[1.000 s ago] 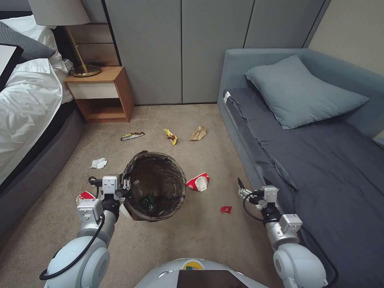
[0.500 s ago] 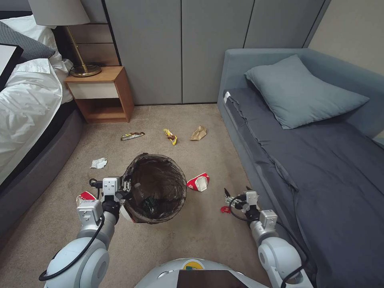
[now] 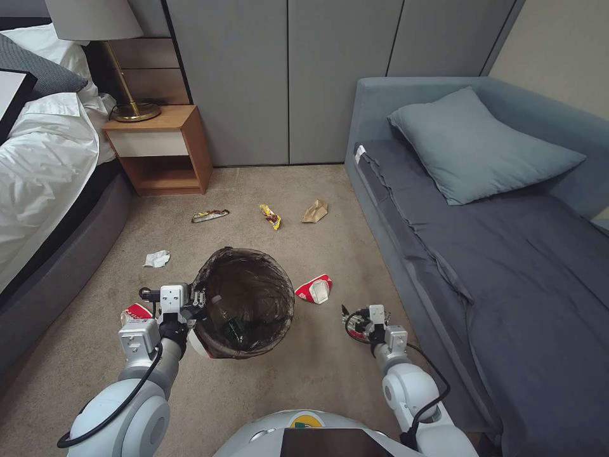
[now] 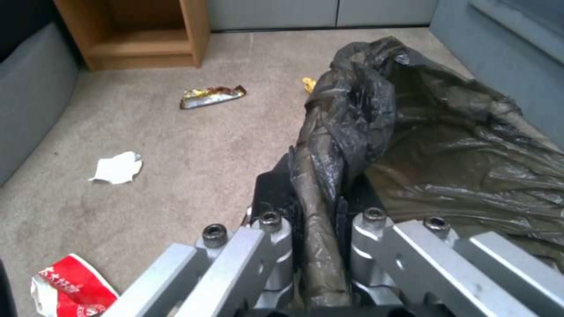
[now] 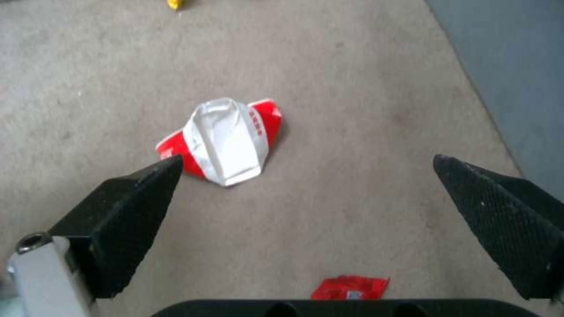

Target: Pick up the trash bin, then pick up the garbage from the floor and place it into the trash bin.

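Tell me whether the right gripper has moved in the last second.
Yes. The right gripper has swung away from the grey sofa, left toward the trash bin, now over the small red wrapper, jaws open.

Red-white crushed cup (image 5: 226,138); dark brown liner (image 3: 244,298).
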Controlling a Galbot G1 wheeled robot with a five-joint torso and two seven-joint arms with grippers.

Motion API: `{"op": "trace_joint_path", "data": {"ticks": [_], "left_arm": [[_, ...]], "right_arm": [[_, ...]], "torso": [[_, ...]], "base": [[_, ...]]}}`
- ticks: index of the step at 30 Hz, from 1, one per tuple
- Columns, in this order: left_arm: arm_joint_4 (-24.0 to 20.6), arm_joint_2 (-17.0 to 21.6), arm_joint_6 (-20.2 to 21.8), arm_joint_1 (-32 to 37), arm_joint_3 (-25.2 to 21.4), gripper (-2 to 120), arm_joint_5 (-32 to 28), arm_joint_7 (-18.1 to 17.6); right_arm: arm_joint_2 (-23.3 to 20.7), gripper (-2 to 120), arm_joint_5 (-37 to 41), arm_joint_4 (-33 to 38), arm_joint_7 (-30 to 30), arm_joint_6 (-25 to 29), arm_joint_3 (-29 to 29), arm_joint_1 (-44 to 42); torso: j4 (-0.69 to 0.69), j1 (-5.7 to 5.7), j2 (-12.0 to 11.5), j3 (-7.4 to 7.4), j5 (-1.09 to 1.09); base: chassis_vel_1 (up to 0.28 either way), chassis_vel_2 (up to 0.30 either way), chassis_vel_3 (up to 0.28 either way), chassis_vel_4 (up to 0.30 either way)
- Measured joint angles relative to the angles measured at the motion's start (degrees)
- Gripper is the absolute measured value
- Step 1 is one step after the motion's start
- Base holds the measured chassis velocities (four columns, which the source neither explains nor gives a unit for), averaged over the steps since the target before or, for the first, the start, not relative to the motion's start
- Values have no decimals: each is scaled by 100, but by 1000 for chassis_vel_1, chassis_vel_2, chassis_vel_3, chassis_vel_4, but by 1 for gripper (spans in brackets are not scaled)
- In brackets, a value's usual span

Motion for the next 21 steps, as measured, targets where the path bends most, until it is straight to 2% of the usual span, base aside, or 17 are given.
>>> {"op": "trace_joint_path", "data": {"ticks": [21], "left_arm": [[0, 17, 4, 15, -7, 7, -7, 11]], "right_arm": [[42, 100, -48, -650, 311, -380, -109, 143]], "torso": [[0, 0, 0, 0, 0]], "base": [[0, 0, 0, 0]]}}
